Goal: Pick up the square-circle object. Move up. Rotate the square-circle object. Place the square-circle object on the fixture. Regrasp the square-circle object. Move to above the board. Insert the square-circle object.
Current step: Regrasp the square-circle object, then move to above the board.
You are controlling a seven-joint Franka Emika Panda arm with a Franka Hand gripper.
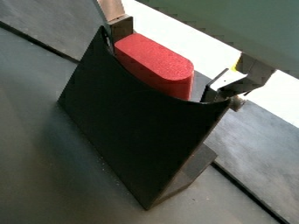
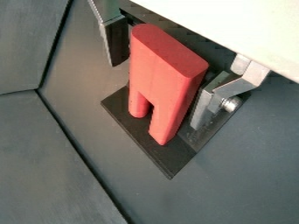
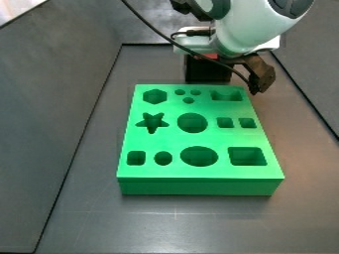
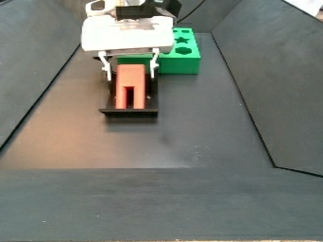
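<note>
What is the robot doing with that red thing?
The robot's gripper is down at the fixture, next to the green board. The red square-circle object is leaning on the fixture with its two legs pointing down toward the base plate. A silver finger sits on each side of it, but they are open and not squeezing it. The board's holes that show in a side view are all empty, so the red piece has not gone in.
</note>
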